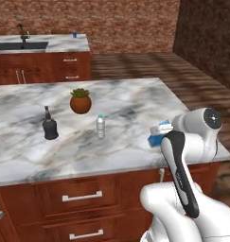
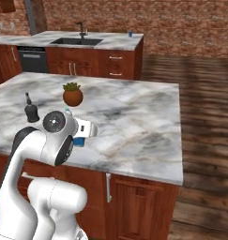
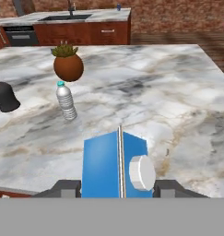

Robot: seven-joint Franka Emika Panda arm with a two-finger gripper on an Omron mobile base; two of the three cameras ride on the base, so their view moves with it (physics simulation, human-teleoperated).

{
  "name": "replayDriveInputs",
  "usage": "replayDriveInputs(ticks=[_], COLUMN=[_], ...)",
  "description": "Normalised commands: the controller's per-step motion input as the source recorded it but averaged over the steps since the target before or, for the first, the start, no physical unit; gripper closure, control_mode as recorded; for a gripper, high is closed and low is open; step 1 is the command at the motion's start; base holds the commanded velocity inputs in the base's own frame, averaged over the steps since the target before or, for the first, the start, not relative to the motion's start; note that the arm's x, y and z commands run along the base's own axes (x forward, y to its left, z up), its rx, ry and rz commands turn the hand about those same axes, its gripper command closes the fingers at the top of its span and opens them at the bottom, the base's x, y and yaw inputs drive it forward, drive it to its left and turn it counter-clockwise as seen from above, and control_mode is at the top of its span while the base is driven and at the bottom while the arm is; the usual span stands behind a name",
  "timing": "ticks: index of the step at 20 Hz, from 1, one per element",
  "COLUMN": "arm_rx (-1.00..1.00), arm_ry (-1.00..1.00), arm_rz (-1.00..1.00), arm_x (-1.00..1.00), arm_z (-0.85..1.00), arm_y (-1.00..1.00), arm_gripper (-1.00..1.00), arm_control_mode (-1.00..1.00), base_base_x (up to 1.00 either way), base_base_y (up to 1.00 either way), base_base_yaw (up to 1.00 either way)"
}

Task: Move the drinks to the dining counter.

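Observation:
My gripper (image 3: 118,189) is shut on the blue carton with a white cap (image 3: 113,163), low over the near right part of the island; the carton (image 1: 159,134) also peeks out beside the white hand (image 2: 85,131). On the island's left side the clear water bottle (image 1: 101,126) (image 3: 66,101) stands upright. Further left is the squat black bottle (image 1: 50,125) (image 2: 30,110) (image 3: 3,97). A blue-and-white can (image 1: 75,34) (image 2: 130,33) stands on the dining counter (image 1: 59,43) (image 2: 110,40) at the back, right of its black sink.
A terracotta pot with a green plant (image 1: 81,101) (image 2: 72,95) (image 3: 67,64) sits on the marble island (image 1: 135,99) behind the water bottle. Wood floor runs between the island and the dining counter. A brick wall closes the back.

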Motion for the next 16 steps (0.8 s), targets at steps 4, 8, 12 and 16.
replayDriveInputs(ticks=[4, 8, 12, 16], arm_rx=[0.00, 0.00, 0.00, 0.00], arm_ry=[0.00, 0.00, 0.00, 0.00], arm_rz=[0.00, 0.00, 0.00, 0.00], arm_x=[0.00, 0.00, 0.00, 0.00], arm_z=[0.00, 0.00, 0.00, 0.00], arm_y=[0.00, 0.00, 0.00, 0.00], arm_gripper=[1.00, 1.00, 1.00, 1.00], arm_control_mode=[1.00, 1.00, 1.00, 1.00], base_base_x=[0.00, 0.00, 0.00, 0.00], base_base_y=[-0.62, -0.63, -0.63, -0.61], base_base_yaw=[0.00, 0.00, 0.00, 0.00])
